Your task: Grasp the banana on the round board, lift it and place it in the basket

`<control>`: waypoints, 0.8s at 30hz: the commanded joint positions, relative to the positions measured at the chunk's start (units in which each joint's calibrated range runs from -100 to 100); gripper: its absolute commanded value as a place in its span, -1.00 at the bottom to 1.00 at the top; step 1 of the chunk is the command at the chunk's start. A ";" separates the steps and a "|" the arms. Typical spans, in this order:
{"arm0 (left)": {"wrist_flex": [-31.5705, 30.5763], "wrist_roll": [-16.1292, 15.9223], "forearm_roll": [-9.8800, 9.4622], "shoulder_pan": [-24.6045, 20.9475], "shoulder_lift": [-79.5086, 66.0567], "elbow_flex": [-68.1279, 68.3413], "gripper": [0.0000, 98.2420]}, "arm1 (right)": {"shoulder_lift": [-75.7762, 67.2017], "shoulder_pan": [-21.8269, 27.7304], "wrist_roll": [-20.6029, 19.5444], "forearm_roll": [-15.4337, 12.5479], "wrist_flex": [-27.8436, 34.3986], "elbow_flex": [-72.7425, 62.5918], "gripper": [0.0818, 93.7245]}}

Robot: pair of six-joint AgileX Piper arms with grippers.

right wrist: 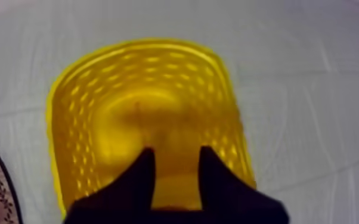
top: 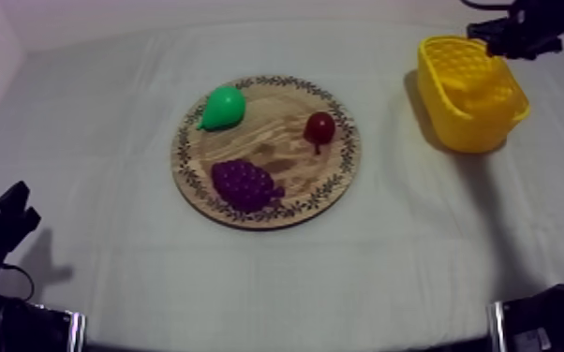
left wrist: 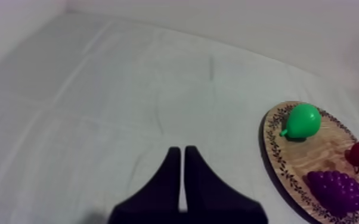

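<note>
Farthest to the left of the wooden board (top: 265, 150), low at the table's near edge, my left gripper (left wrist: 179, 149) hangs over the bare grey-white cloth (top: 108, 187). Its two black fingers lie pressed together in a narrow wedge with nothing between them. The left wrist view shows the board off to that gripper's side, well apart from it. On the board's left part, against the patterned rim at the far side, lies the green pear (top: 222, 108). The purple bunch of grapes (top: 244, 184) sits on the board's near part, just inside the rim, and the small red fruit (top: 319, 126) rests on its right part, apart from both others. To the right of the board and a little farther back stands the yellow basket (top: 433, 67), clear of the rim with a strip of cloth between them. Inside the basket lies a smooth, paler yellow shape that looks to be the banana (top: 471, 92). Its colour blends so closely with the basket's that I cannot tell how it lies. My right gripper (right wrist: 178, 152) hangs above the basket on the side away from the board. Its fingers are spread apart and hold nothing, and only the basket's floor shows between them.
</note>
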 commanded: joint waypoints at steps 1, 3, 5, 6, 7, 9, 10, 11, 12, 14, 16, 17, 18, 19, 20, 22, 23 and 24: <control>-0.02 0.00 0.00 -0.01 0.00 0.01 -1.00 | -7.27 0.11 -1.89 0.92 -3.86 4.82 -0.80; -0.02 0.01 0.00 -0.01 0.00 0.01 -1.00 | -11.94 0.31 -3.37 2.07 -6.67 8.88 -0.88; -0.02 0.01 0.00 -0.01 0.00 0.01 -1.00 | -16.76 0.38 -4.29 2.78 -8.71 12.94 -0.93; -0.02 0.01 0.00 -0.01 0.00 0.01 -1.00 | -19.23 0.37 -4.34 2.77 -9.45 14.88 -0.95; -0.02 0.01 0.00 -0.01 0.00 0.01 -1.00 | -21.72 0.36 -4.20 2.55 -10.08 16.81 -0.96; -0.02 0.01 0.00 -0.01 0.00 0.01 -1.00 | -26.67 0.39 -3.83 1.95 -11.21 20.45 -0.97; -0.02 0.01 0.00 -0.01 0.00 0.01 -1.00 | -29.04 0.42 -3.47 1.48 -11.63 22.13 -0.98; -0.02 0.01 0.00 -0.01 0.00 0.01 -1.00 | -31.36 0.42 -3.12 1.01 -11.92 23.75 -0.98; -0.02 0.01 0.00 -0.01 0.00 0.01 -1.00 | -33.65 0.40 -2.76 0.55 -12.13 25.38 -0.98; -0.02 0.01 0.00 -0.01 0.00 0.01 -1.00 | -38.37 0.43 -1.65 -0.77 -12.56 28.80 -0.98; -0.02 -0.01 0.00 -0.01 0.00 0.01 -1.00 | -43.32 0.50 -0.21 -2.31 -13.00 32.58 -0.98; -0.02 0.00 0.00 -0.01 0.00 0.01 -1.00 | -45.82 0.54 0.46 -2.98 -13.18 34.53 -0.98; -0.02 0.00 0.00 -0.01 0.00 0.01 -1.00 | -48.28 0.67 1.10 -3.61 -13.44 36.60 -0.98; -0.02 0.00 0.00 -0.01 0.00 0.01 -1.00 | -50.71 0.84 1.80 -4.27 -13.80 38.71 -0.99; -0.02 -0.01 0.00 -0.01 0.00 0.01 -1.00 | -53.10 1.04 2.68 -5.01 -14.24 40.89 -0.99; -0.02 0.00 0.00 -0.01 0.00 0.01 -1.00 | -58.00 1.38 4.55 -6.52 -15.02 45.31 -0.99; -0.02 0.02 0.00 -0.01 0.00 0.01 -1.00 | -60.44 1.55 5.60 -7.40 -15.26 47.38 -0.99; -0.02 0.00 0.00 -0.01 0.00 0.01 -1.00 | -62.72 1.78 6.68 -8.43 -15.46 49.32 -0.99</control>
